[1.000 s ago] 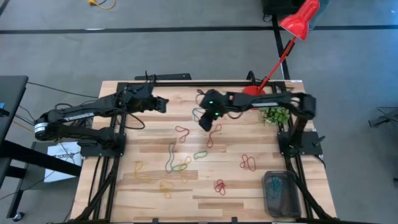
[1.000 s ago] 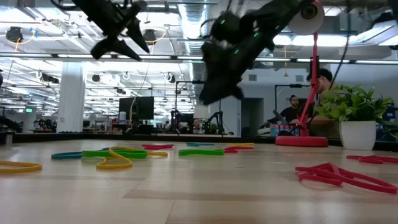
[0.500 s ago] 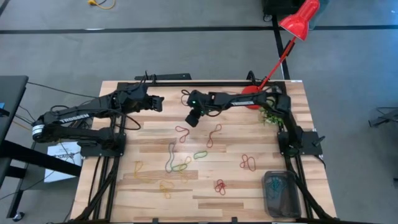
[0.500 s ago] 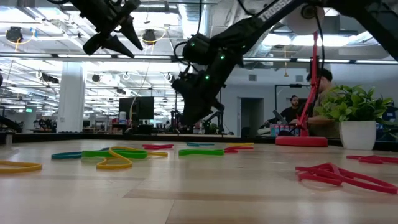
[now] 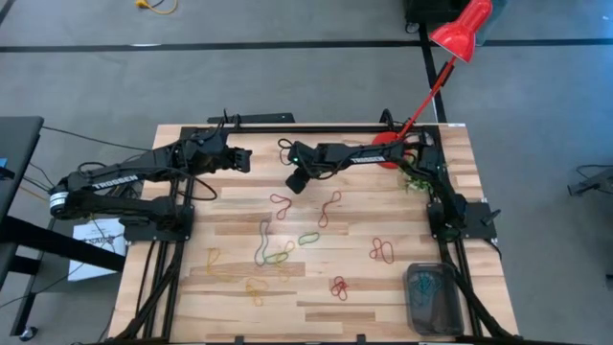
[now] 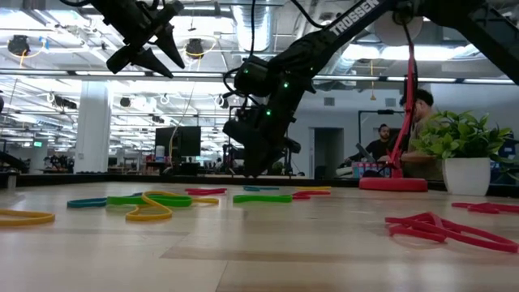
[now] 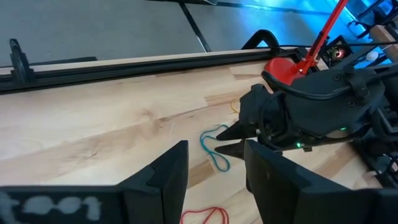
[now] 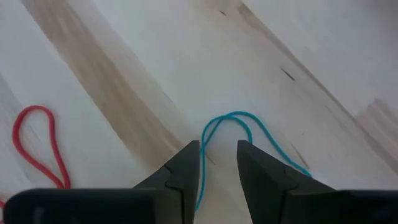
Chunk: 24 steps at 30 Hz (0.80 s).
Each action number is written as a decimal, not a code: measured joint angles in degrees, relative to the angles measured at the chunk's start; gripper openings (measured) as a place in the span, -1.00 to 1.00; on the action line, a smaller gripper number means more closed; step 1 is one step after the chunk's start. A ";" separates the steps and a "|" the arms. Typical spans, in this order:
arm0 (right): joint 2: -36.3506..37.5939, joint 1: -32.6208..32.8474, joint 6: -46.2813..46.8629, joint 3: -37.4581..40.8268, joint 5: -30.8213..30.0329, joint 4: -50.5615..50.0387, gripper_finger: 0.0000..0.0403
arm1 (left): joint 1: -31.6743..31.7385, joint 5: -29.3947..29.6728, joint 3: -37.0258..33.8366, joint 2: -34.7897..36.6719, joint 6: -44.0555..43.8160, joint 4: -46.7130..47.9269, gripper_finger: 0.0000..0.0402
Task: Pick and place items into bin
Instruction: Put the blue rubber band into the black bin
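Reading TROSSEN, right arm's parted fingers [image 8: 217,163] straddle blue loop [image 8: 239,127], holding nothing.

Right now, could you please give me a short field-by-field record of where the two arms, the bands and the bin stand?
right gripper: low over the table's far middle, open jaws straddling a blue band, not closed on it
left gripper: raised over the far left of the table, jaws open, holding nothing
bin: near right corner, already holds some bands
loose bands: red band, green band and others spread over the table's middle
lamp: red, far right
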<state>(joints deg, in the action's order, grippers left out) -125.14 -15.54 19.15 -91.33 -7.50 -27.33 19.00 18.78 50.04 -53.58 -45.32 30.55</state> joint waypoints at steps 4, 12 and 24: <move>0.00 0.56 1.01 0.02 -0.38 -0.11 -0.49 | 0.00 0.01 0.00 0.00 0.02 0.02 -0.27; -1.90 2.08 0.97 0.21 -6.62 -0.91 -0.49 | 0.00 -0.03 0.00 0.00 0.02 0.00 -0.27; -4.14 1.98 4.44 0.44 1.45 1.47 -0.59 | 0.00 -0.08 0.00 0.00 0.02 -0.02 -0.27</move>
<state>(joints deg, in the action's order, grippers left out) -129.28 -13.56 23.59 -90.89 -6.05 -25.86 19.00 18.70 50.04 -53.58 -45.30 30.52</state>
